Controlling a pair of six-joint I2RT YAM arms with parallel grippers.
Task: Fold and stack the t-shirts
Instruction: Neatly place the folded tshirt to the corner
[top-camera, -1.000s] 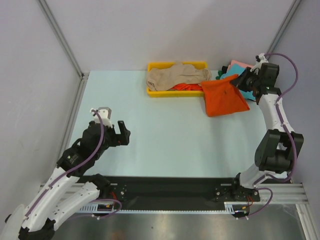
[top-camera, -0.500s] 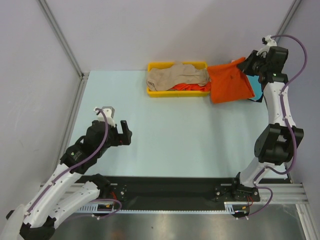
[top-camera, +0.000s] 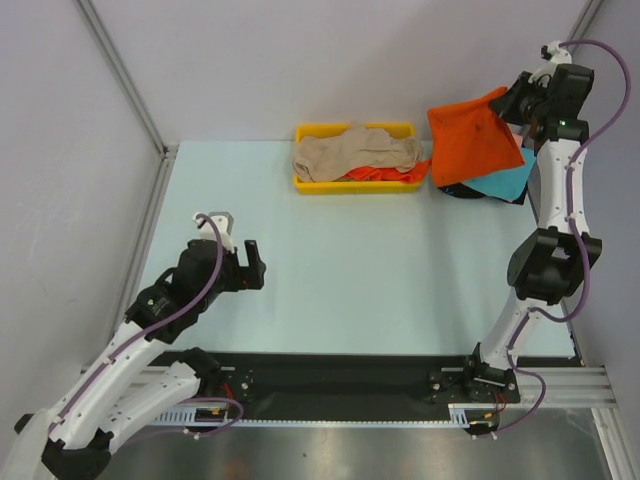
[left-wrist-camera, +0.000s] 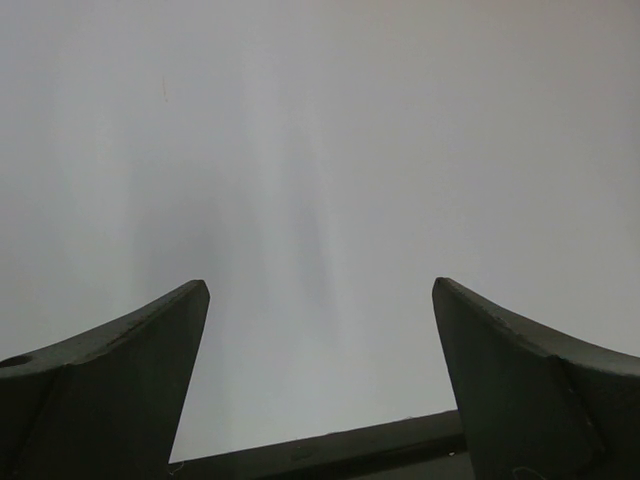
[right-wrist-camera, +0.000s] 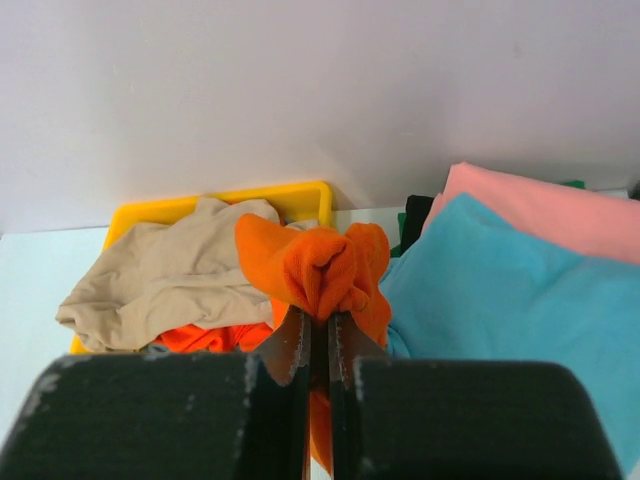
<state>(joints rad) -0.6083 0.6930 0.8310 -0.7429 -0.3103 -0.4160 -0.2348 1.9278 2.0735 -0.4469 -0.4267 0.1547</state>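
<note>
My right gripper (top-camera: 508, 103) is shut on a folded bright orange t-shirt (top-camera: 473, 140) and holds it in the air above the stack at the back right. In the right wrist view the orange cloth (right-wrist-camera: 318, 268) bunches out of the closed gripper (right-wrist-camera: 319, 322). The stack shows a teal t-shirt (right-wrist-camera: 510, 310) on top, a pink one (right-wrist-camera: 540, 208) behind it and a dark green edge (right-wrist-camera: 412, 215). A beige t-shirt (top-camera: 354, 152) lies in the yellow tray (top-camera: 322, 184) over more orange cloth (top-camera: 378, 174). My left gripper (top-camera: 251, 266) is open and empty, over the table at the left.
The stack (top-camera: 500, 182) sits close to the right wall at the table's far right corner. The yellow tray stands against the back wall. The left wrist view shows only bare pale table between the fingers (left-wrist-camera: 120, 370).
My right gripper has lifted the orange t-shirt up and back to the right, from the table beside the tray to above the stack. The left arm has hardly moved.
</note>
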